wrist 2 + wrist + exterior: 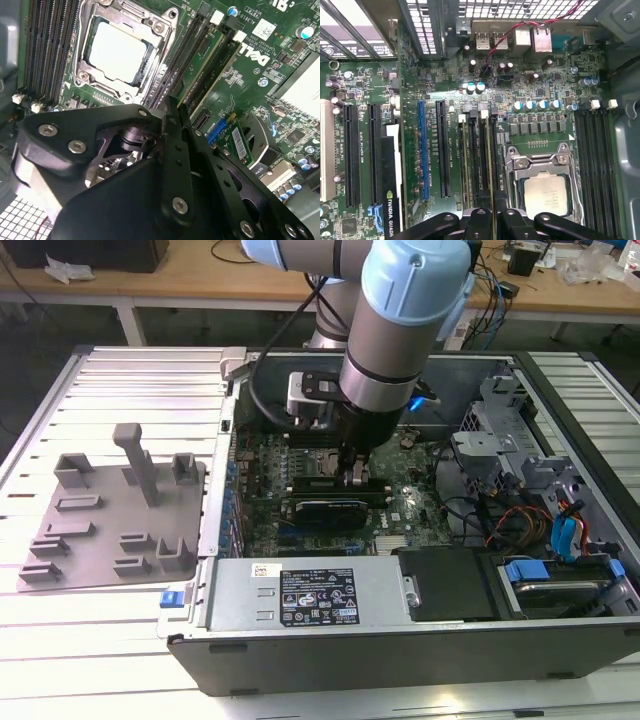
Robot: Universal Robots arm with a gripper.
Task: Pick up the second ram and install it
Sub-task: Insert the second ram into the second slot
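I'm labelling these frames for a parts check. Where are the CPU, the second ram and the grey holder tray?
CPU (547,195): first wrist view, middle of its silver lid.
second ram (488,165): first wrist view, thin top edge, standing in the slots beside the socket.
grey holder tray (90,540): exterior view, flat base.

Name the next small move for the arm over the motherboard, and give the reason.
Probably a short straight press down. In the first wrist view the end effector grips the second ram edge-on, in line with the memory slots beside the CPU socket. In the exterior view the end effector is low over the motherboard. Whether the stick is fully seated cannot be told.
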